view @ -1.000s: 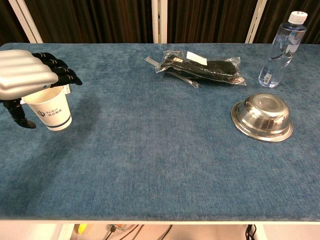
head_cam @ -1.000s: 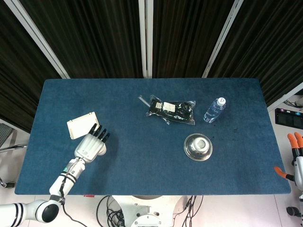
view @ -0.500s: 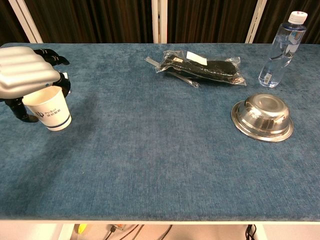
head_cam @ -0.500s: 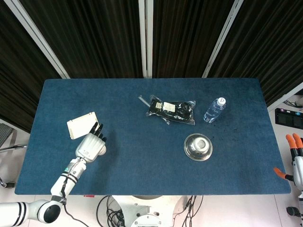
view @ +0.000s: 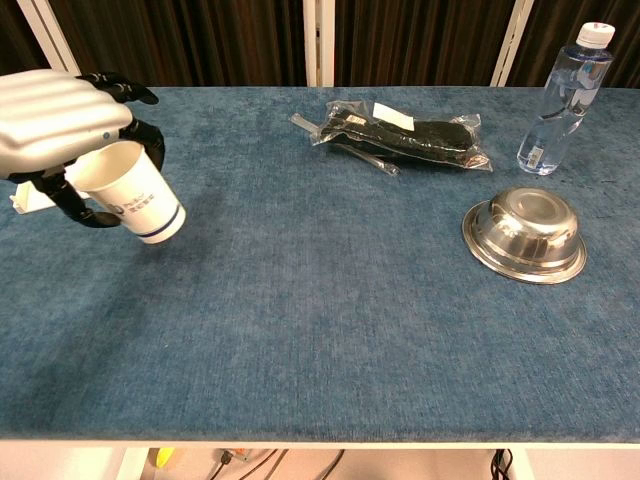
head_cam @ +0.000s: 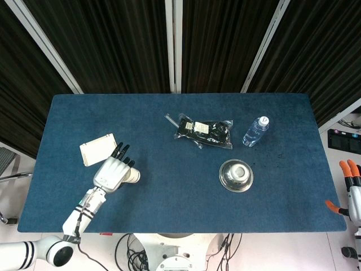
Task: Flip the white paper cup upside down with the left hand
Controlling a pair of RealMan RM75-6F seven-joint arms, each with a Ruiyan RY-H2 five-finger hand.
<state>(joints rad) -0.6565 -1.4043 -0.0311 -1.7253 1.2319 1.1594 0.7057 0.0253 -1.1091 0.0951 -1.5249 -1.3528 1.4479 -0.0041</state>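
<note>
The left hand [view: 60, 120] has closed its fingers around the rim end of the white paper cup [view: 135, 195] and lifted it off the bench [view: 330, 320]; a second ago the cup stood upright under the hand, now it hangs tilted, base swung out to the right. The flip looks underway, with more turning needed before setting it down mouth-first. Its inside is partly hidden by the hand. The steel bowl [view: 525, 232] sits upside down; the water bottle [view: 565, 100] stands capped. The right hand [head_cam: 351, 189] shows only partly at the edge, its state unclear
</note>
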